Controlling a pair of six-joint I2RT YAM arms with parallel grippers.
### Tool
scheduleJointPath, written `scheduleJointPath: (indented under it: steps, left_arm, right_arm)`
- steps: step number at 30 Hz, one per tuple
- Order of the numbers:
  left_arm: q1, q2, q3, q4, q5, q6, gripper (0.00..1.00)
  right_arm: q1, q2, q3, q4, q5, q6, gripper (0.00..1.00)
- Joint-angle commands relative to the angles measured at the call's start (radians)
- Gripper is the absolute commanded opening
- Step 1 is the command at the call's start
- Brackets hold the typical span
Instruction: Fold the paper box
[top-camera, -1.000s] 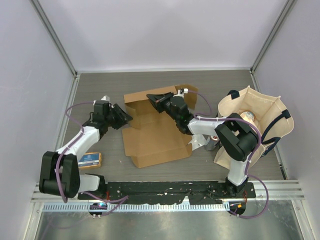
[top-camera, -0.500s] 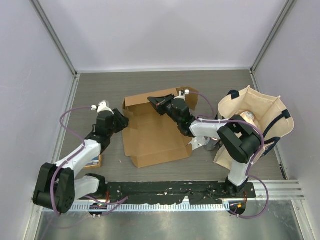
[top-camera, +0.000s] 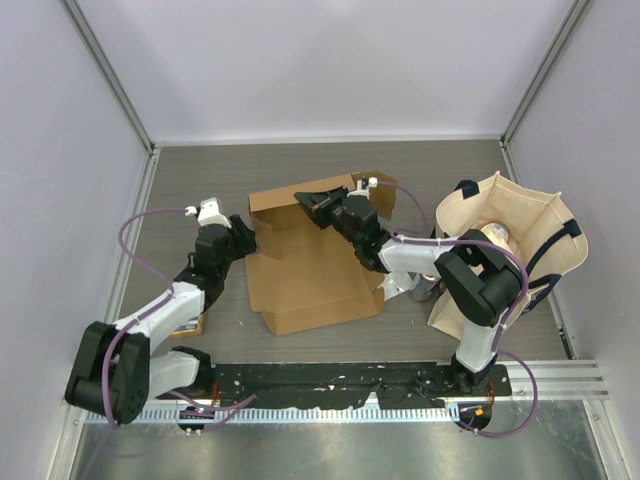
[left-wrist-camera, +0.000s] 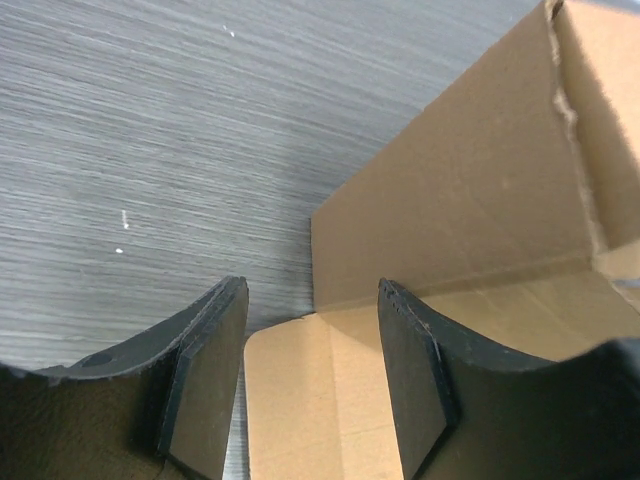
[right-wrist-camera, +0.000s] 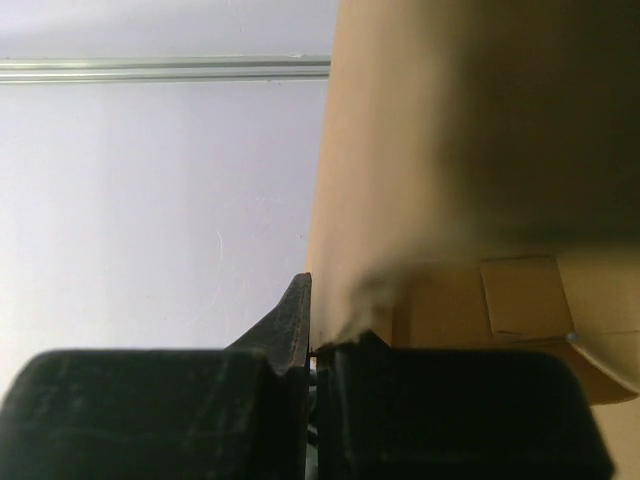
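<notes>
Open black left tool (top-camera: 244, 236) at the plain brown corrugated cardboard paper box (top-camera: 310, 272); black right tool (top-camera: 308, 200) pinches its raised rear flap.
Left jaws stand wide apart, empty, astride a flap corner; the box lies mid grey counter (top-camera: 200, 180). Light, stiff sheet, probably bending only at creases: grip flap edges.

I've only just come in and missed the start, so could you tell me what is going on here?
Two robot arms are folding a brown paper box that lies open in the middle of the table. The right gripper is shut on the box's raised rear flap. The left gripper is open at the box's left edge, its fingers apart over a side flap and gripping nothing. A cloth tote bag stands to the right.
</notes>
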Motion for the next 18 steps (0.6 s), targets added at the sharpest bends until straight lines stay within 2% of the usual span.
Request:
scheduleJointPath:
  steps: [1,4,12,18]
  left_arm:
    - [-0.035,0.085,0.060,0.145,0.005,0.079,0.59]
    - [-0.062,0.116,0.076,0.204,-0.026,0.089,0.57]
    - [-0.130,0.122,0.094,0.249,-0.231,0.109,0.40]
    - [-0.134,0.014,-0.014,0.257,-0.236,0.074,0.54]
  right_arm:
    - [0.009,0.012,0.053,-0.004,-0.010,-0.008,0.02]
    - [0.014,0.019,0.063,-0.020,-0.008,0.004,0.02]
    - [0.017,0.030,0.062,-0.034,-0.008,0.036,0.02]
    - [0.014,0.013,0.059,-0.060,0.004,0.032,0.02]
